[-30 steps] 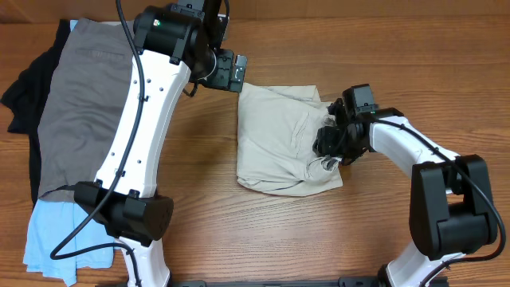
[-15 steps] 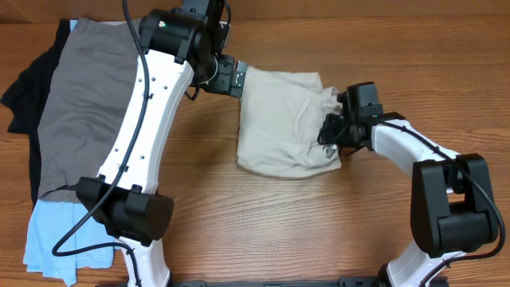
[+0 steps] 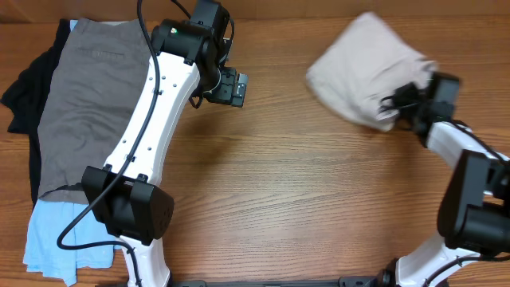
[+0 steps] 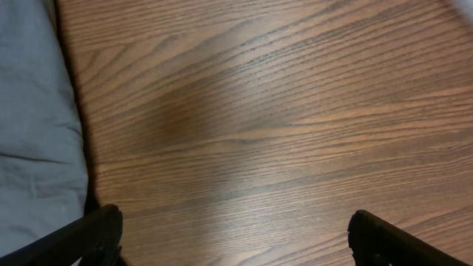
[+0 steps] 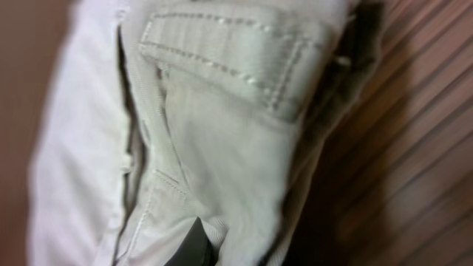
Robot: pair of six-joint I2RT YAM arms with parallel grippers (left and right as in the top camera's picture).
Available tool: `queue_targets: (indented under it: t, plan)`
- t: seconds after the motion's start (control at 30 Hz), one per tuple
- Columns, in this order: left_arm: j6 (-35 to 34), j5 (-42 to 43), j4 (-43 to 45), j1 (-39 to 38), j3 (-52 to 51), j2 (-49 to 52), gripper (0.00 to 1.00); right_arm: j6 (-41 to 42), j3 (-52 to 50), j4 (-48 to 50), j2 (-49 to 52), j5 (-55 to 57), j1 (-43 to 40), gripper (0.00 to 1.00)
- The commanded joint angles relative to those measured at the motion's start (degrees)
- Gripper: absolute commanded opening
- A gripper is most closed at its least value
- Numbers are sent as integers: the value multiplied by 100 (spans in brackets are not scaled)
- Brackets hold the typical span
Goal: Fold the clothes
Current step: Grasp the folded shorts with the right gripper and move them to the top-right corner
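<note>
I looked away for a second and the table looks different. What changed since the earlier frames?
The right hand, shut on the beige shorts, swept them from the middle of the table to its far right part, where they are blurred. The left hand, earlier at their far-left corner, now hangs open over bare wood. The grey shorts, black garment and light-blue garment stayed put.

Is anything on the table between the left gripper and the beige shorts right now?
Nothing visible. Only bare wooden table lies between the left gripper and the beige shorts, which the right gripper holds at their far side. The grey shorts lie on the left gripper's other side.
</note>
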Motion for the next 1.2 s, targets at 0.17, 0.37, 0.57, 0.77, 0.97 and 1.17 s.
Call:
queue_targets:
  t: [0.17,0.37,0.57,0.77,0.97,1.17]
  plan:
    - [-184,-33,74,31,-24,55,100,640,111,811,-9,1169,-763,4]
    - [-297,-28,201,31,-24,55,100,817,111,935,299,1419,-785,4]
    - [-295,-33,205,31,-24,55,100,925,111,1003,446,1416,-789,4]
    - [-295,-35,234,31,-24,55,100,922,114,1091,444,1360,-789,34]
    - [-293,-33,284,31,-24,55,100,278,114,850,-275,669,-796,100]
    - [-291,-22,280,31,-24,55,100,-114,129,-4,-1628,748,-793,100]
